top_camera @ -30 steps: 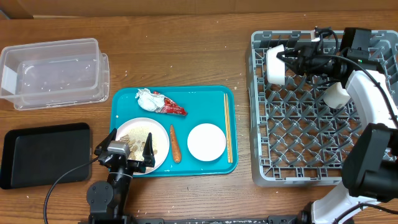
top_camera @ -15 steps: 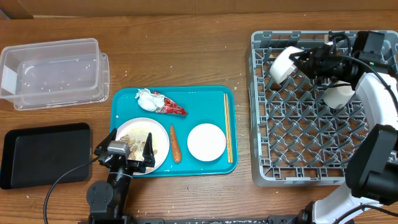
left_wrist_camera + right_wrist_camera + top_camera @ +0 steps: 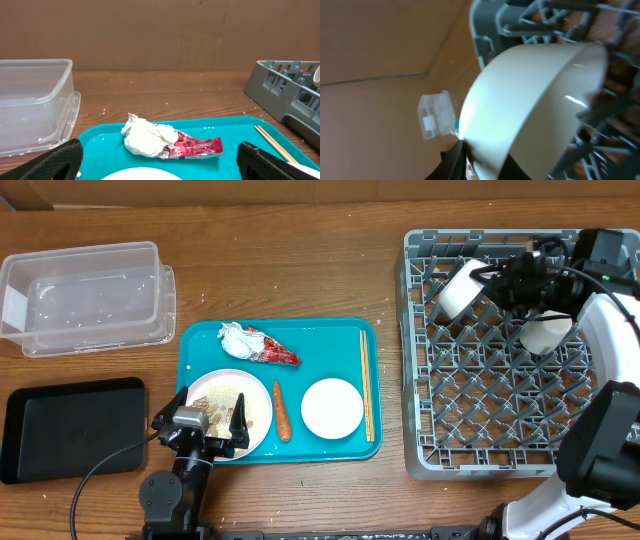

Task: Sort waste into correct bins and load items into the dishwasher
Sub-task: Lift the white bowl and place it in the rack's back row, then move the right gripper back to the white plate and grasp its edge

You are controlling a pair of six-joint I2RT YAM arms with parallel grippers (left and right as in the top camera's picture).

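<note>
Evidently the white bowl [image 3: 458,286] has tipped from standing on edge to leaning among the pegs in the grey dish rack's [image 3: 500,410] upper-left corner, as seen from overhead, near a second white dish [image 3: 545,334]. The right gripper [image 3: 492,280] sits at its rim. Whether it is pinching or has released the bowl, I cannot tell. The left gripper [image 3: 210,408] hangs spread wide over the scraps plate [image 3: 262,406] on the teal tray [image 3: 320,345]. One dish looks nearly racked, and the waste is unsorted.

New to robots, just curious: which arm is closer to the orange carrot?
Left. The left fingers hover over the plate beside the carrot; the right fingers are far off, at a white bowl in the rack.
</note>
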